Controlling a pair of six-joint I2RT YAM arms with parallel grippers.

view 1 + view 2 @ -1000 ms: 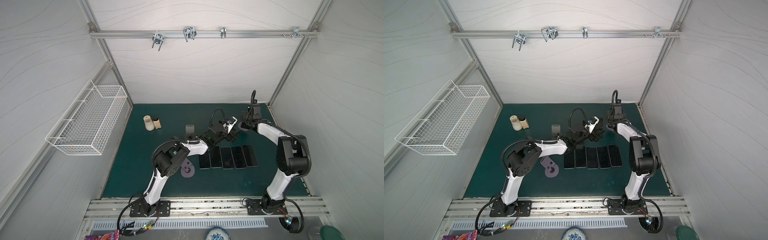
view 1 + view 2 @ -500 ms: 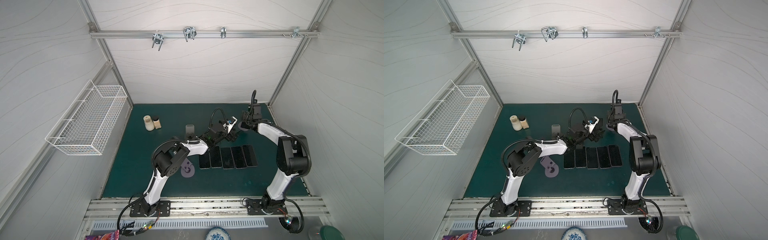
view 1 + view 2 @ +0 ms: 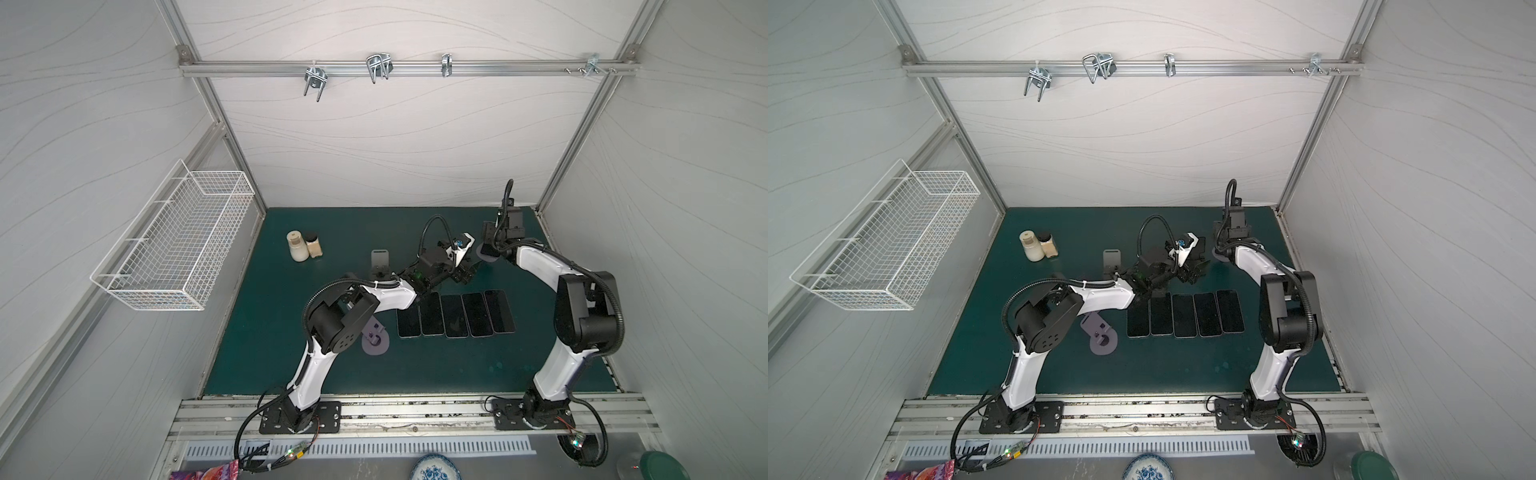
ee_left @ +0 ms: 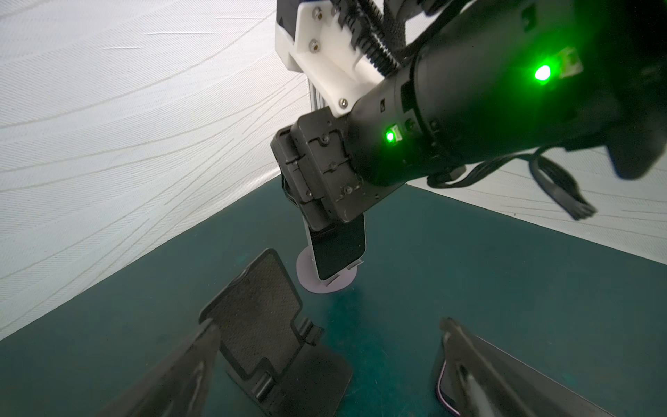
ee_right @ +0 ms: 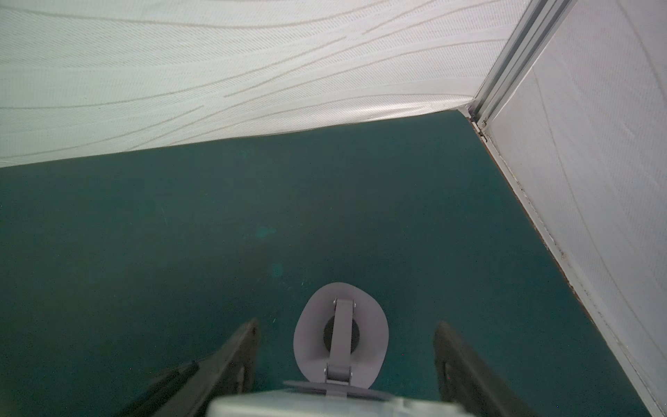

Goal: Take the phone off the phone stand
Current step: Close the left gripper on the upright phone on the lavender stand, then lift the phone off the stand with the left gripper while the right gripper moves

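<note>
The phone point(image 4: 339, 252) leans in its grey stand point(image 3: 483, 254), right of centre in a top view. The right jaws straddle its top edge to grasp it; whether they pinch yet, I cannot tell. The left jaws hang released. Next: clamp, lift clear.

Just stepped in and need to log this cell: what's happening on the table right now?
The right end effector is set over the top of the phone, which still sits in its grey stand; whether it is gripped isn't clear. The left end effector hangs open near an empty black stand. Five other phones lie flat in a row on the green mat.
</note>
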